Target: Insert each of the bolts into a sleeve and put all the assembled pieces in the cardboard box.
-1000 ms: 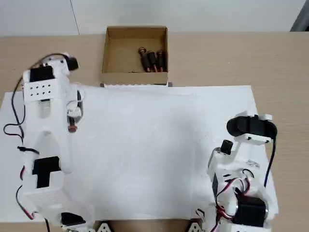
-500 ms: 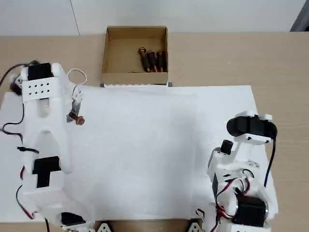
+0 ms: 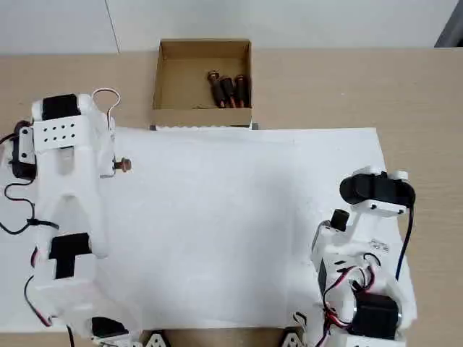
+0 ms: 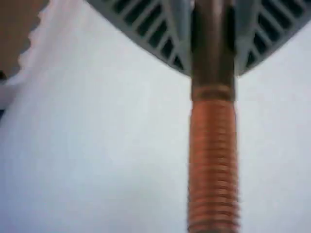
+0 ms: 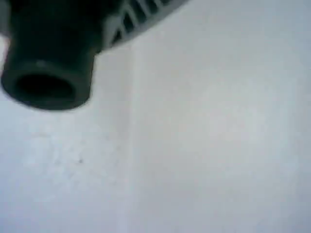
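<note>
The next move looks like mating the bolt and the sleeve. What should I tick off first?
1. Grip of left tool on bolt: ok.
2. Grip of right tool on sleeve: ok.
3. Open bore at the sleeve's free end: ok.
4. Alignment of bolt with sleeve: not ok, the arms sit at opposite sides of the white sheet.
5. Room in cardboard box beside three assembled pieces: ok.

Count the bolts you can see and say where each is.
4. Three sleeved bolts lie side by side in the cardboard box; the fourth bolt is held by the left gripper. More may be hidden under the arms.
</note>
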Motion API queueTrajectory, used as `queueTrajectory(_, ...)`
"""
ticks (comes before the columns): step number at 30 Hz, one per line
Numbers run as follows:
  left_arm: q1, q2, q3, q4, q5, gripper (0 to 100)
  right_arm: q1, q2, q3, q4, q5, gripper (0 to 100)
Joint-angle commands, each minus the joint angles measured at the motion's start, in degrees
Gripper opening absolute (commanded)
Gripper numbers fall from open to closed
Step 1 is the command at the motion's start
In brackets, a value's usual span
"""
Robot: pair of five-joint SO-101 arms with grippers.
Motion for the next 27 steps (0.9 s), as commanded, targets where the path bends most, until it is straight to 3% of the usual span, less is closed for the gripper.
queueTrajectory(1, -0.2, 1.8, -0.9, -1.5, 0.4, 1, 0.4, -0.5, -0.3, -1.5, -0.4, 0.2)
queueTrajectory(8, -0.2, 6.5, -1.3, -1.5, 0.2, 1, 0.4, -0.5, -0.3, -1.5, -0.4, 0.2)
queueTrajectory(16, 0.2, 6.5, -1.3, -1.4, 0.2, 16, 0.4, -0.5, -0.3, -1.5, -0.4, 0.2)
queueTrajectory(23, 0.2, 6.4, -1.8, -1.3, 0.0, 17, 0.4, -0.5, -0.3, -1.5, -0.4, 0.2)
queueTrajectory(27, 0.1, 6.4, -7.0, 2.1, -8.9, 17, 0.4, -0.5, -0.3, -1.5, -0.2, 0.2)
